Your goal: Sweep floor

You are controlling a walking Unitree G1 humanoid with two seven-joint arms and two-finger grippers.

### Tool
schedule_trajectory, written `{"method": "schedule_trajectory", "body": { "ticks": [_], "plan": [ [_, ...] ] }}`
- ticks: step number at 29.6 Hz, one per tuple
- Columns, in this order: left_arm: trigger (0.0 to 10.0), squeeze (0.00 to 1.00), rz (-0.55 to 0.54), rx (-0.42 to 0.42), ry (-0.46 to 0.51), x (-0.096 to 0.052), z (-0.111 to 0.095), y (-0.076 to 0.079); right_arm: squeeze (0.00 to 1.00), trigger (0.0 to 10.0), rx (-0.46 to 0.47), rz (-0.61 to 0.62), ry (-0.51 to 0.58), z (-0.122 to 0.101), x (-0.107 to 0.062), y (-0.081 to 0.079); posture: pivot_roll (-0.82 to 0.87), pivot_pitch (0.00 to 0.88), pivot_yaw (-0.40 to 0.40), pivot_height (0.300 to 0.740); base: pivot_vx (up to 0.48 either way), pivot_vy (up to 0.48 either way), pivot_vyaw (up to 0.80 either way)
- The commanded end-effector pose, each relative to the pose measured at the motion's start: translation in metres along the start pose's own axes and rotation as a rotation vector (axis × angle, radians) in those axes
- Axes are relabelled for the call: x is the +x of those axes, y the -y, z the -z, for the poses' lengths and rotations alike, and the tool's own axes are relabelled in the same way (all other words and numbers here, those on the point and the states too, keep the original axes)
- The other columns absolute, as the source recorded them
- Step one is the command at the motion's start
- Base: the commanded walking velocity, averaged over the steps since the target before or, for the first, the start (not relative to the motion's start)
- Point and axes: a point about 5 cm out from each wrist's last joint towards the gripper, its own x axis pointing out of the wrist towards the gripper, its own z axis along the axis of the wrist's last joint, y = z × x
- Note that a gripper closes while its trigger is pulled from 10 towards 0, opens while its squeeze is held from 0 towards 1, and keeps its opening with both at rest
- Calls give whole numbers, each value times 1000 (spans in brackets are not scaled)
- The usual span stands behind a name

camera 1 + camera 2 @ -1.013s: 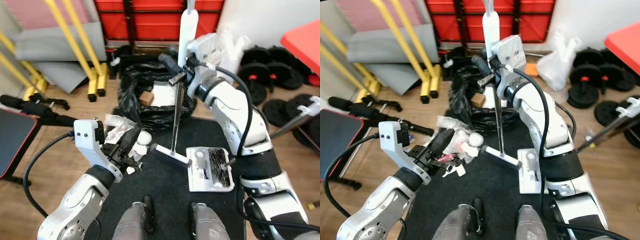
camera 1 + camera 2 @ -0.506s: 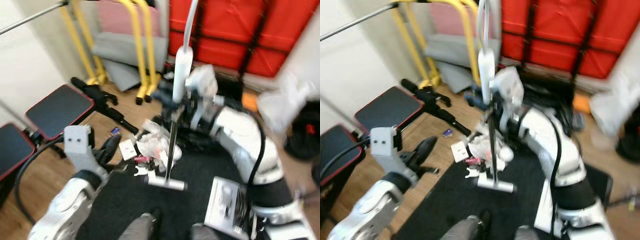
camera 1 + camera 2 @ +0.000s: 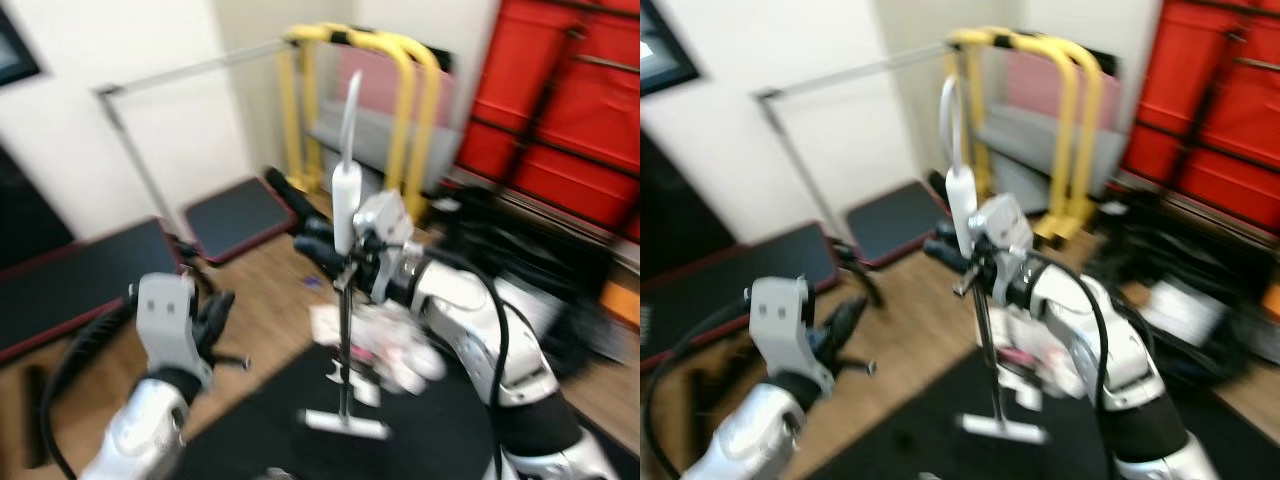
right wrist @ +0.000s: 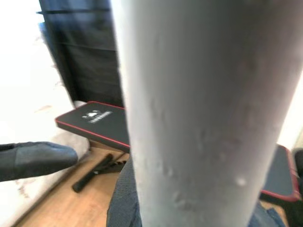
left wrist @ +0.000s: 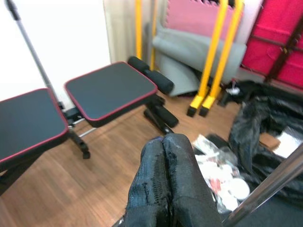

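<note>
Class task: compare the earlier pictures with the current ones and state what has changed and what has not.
The camera has swung left, bringing the black benches and white wall into view. The right hand still grips the broom upright, head on the dark mat; the left hand stays shut and empty.

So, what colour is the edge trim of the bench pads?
Red trim on the black bench pads, clearest in the left wrist view.

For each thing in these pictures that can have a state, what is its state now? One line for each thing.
Broom with thin metal pole and white handle: upright, head resting on the dark mat.
Right gripper: shut on the broom pole.
Left gripper: shut, holding nothing, above the wooden floor.
Black rubbish bag: open, lying crumpled on the floor.
Heap of white litter: loose, at the mat's edge.
</note>
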Motion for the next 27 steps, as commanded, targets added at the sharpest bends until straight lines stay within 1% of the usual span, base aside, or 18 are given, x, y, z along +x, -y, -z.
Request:
{"method": "schedule_trajectory", "body": {
  "ticks": [1,5,6,7,9,14,15,16,17,19,23,27],
  "plan": [
    [10000,0,-24,15,-9,1,3,-3,0,10000,-15,-2,23,-4,1,-2,-70,49,20,740,0,0,800],
    [10000,0,-36,-5,-1,0,4,-2,0,10000,-21,30,14,-2,1,2,-69,41,17,740,0,0,800],
    [10000,0,-42,-26,1,0,5,-2,0,10000,-22,60,4,0,1,4,-67,37,17,740,0,0,800],
    [10000,0,-42,-26,1,0,5,-2,0,10000,-22,60,4,0,1,4,-67,37,17,740,0,0,800],
    [10000,0,-55,-54,-6,0,8,-3,0,10000,-27,103,-16,5,1,6,-66,31,16,740,0,0,800],
    [10000,0,-61,-64,-3,-1,9,-3,0,10000,-29,123,-27,8,2,8,-64,26,15,740,0,0,800],
    [10000,0,-72,-76,1,0,9,-5,0,10000,-41,157,-44,11,2,11,-64,21,14,740,259,0,794],
    [10000,0,-77,-91,7,0,10,-6,0,10000,-46,189,-52,13,3,14,-63,17,10,740,266,0,0],
    [10000,0,-77,-91,7,0,10,-6,0,10000,-46,189,-52,13,3,14,-63,17,10,740,266,0,0],
    [10000,0,-80,-110,11,2,11,-7,0,10000,-41,228,-55,16,4,17,-63,14,8,740,315,0,0],
    [10000,0,-79,-113,13,3,11,-7,0,10000,-42,223,-51,15,5,17,-62,11,6,740,338,0,0],
    [10000,0,-74,-116,22,8,12,-5,0,10000,-34,221,-72,20,6,17,-60,5,-4,740,366,0,634]
  ]
}}
